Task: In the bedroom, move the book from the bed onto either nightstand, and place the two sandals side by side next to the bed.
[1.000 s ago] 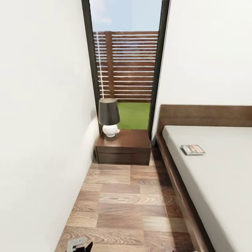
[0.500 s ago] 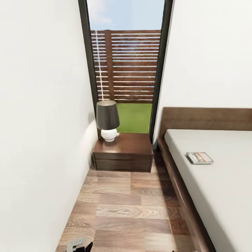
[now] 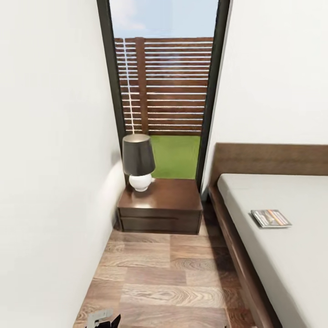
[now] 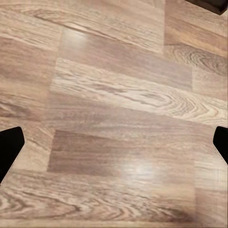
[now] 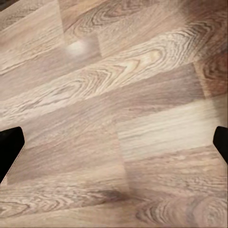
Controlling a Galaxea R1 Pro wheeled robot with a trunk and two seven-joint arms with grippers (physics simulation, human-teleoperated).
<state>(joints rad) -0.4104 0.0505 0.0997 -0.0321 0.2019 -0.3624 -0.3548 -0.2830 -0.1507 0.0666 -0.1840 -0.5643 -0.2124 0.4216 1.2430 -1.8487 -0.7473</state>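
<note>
Approach step: book (image 3: 271, 218) flat on bed (image 3: 291, 273) at 4 o'clock, nightstand (image 3: 160, 207) at 6 beside lamp (image 3: 138, 160); left end effector (image 4: 114, 145) and right end effector (image 5: 114, 142) wide apart, empty; advisable to halt alongside mattress before reaching.

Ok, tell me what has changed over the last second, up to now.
The camera has rolled forward along the gap beside the bed: the nightstand, the lamp and the book all sit lower and larger in the head view. Nothing was grasped or released. The book still lies on the mattress, and both pincers stay open over bare floor.
</note>
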